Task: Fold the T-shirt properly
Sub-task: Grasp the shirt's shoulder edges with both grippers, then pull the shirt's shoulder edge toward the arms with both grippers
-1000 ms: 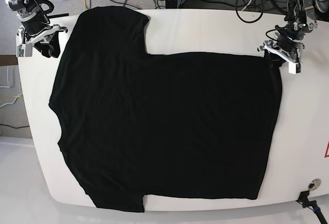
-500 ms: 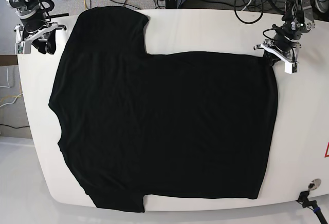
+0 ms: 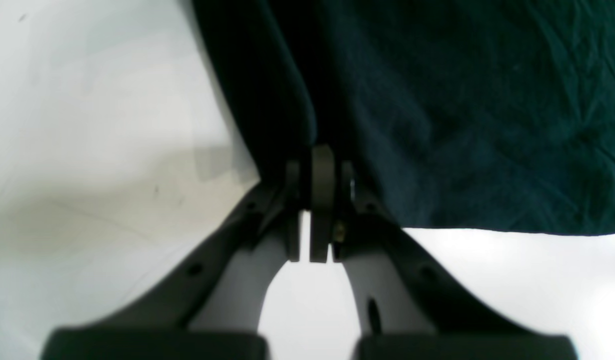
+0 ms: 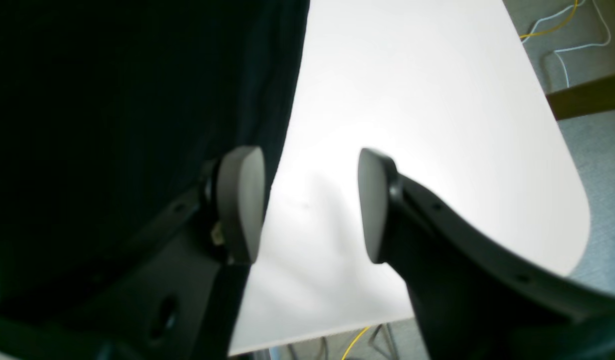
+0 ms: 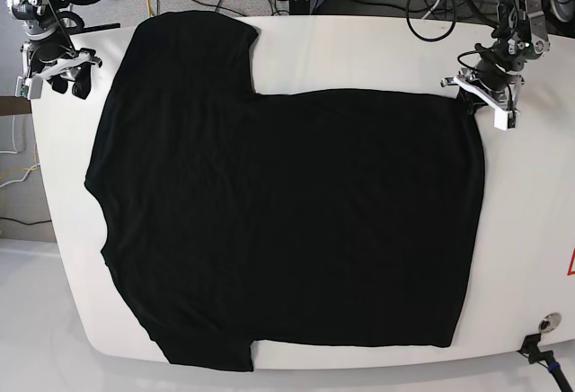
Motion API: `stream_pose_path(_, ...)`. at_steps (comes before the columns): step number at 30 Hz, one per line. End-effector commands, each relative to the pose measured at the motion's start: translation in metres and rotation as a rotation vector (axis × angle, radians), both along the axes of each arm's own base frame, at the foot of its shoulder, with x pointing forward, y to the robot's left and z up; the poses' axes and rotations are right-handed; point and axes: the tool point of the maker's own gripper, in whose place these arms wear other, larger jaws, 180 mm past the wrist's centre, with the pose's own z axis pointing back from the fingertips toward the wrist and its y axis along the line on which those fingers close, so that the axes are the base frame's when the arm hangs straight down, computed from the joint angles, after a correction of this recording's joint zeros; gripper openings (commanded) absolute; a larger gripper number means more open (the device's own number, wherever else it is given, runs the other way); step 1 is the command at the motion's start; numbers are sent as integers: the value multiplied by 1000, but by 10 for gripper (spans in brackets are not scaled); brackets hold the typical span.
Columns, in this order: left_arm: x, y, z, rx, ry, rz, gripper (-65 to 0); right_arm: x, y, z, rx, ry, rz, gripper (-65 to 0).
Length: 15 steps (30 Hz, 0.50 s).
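Black cotton-looking T-shirt [image 5: 287, 221] lies spread flat over most of the white surface [image 5: 359, 50], plain, no print, one sleeve toward the top left, another at bottom left; faint creases show in the left wrist view. Left gripper [image 5: 481, 104] sits at the shirt's top right corner, fingers [image 3: 321, 200] clenched on a pinched fold of the fabric. Right gripper [image 5: 56, 73] is off the shirt's left side, fingers [image 4: 240, 205] parted with nothing between them (shirt edge just beside one). Collar not discernible; black hides the folds.
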Motion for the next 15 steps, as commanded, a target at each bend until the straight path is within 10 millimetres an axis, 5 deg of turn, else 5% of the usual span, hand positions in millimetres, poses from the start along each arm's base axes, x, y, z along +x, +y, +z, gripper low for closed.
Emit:
stream_pose_path(1,4,5,7,15,-16,-8,-650,5,1,10,19,-20,19,-342)
stream_pose_path(15,3,4,7,13,-11,-15,-650,-8,5,-25,145,34,-2,-358)
